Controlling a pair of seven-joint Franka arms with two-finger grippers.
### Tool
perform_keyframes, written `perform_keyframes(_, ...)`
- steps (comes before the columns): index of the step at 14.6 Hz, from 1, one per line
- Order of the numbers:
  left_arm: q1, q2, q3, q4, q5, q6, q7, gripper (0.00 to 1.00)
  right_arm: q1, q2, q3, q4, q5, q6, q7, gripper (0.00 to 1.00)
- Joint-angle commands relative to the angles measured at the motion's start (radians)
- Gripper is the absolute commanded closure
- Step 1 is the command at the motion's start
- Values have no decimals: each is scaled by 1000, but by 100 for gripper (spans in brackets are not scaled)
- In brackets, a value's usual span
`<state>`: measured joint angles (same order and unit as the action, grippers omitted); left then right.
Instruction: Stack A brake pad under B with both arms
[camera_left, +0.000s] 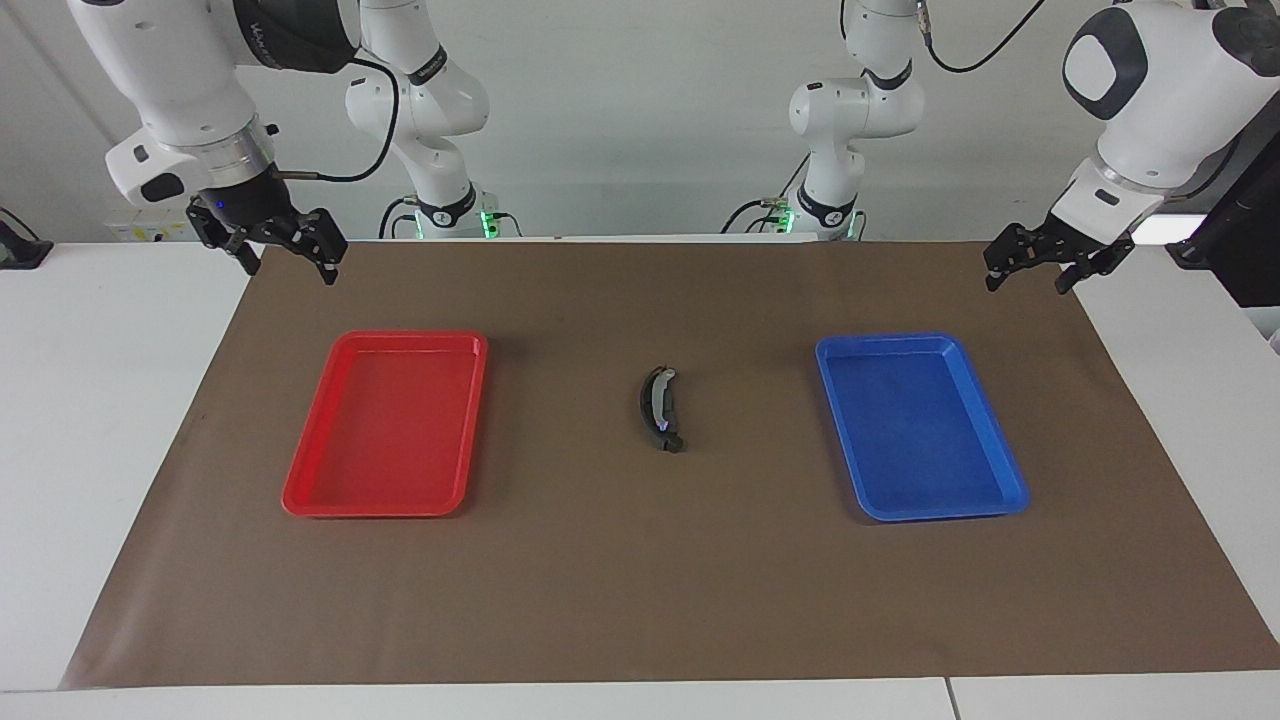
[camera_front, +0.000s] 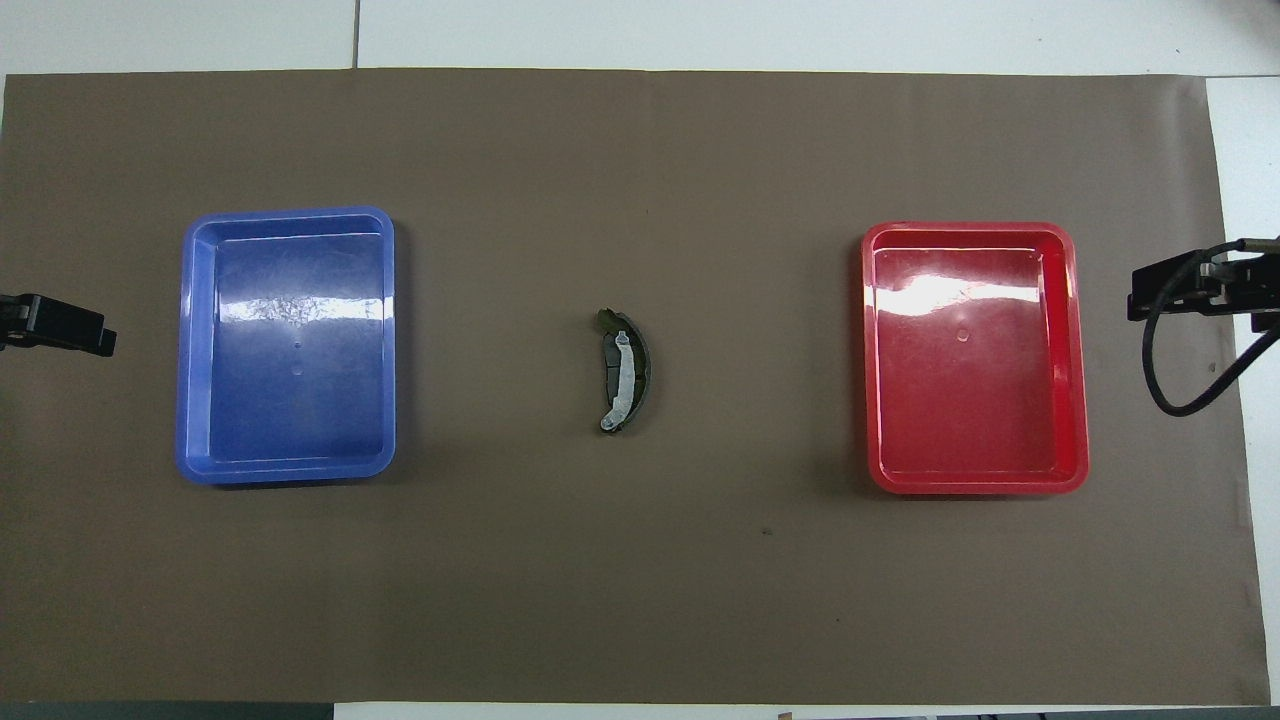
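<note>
The crescent brake shoe B (camera_left: 657, 400) with its silver band lies in the middle of the brown mat (camera_left: 640, 580), between the two trays; it also shows in the overhead view (camera_front: 627, 370). A flat dark pad, brake pad A (camera_front: 608, 366), shows partly from under it along the inner side of the arc. My left gripper (camera_left: 1028, 282) hangs open and empty in the air over the mat's edge at the left arm's end. My right gripper (camera_left: 289, 268) hangs open and empty over the mat's edge at the right arm's end. Both are well away from the stack.
An empty red tray (camera_left: 385, 425) lies toward the right arm's end and an empty blue tray (camera_left: 918, 428) toward the left arm's end, each beside the stack. White tabletop (camera_left: 110, 420) surrounds the mat.
</note>
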<state>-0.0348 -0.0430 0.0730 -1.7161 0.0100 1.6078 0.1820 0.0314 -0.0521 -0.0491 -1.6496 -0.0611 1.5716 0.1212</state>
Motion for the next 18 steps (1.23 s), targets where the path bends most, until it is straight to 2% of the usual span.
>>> perform_keyframes(1,7,-6,-7,-5,15,-3,5,1,-7,1,3,7,15,-15,-23,0)
perform_keyframes(3,6,-6,-7,-5,15,-3,5,1,-4,1,6,14,18,-15,-26,0)
perform_keyframes(6,7,-6,-7,-5,15,-5,5,1,-14,26,12,86,72,-96,-26,0)
perform_keyframes(18,7,-6,-7,-5,15,-5,5,1,-8,21,11,67,58,-85,-26,0)
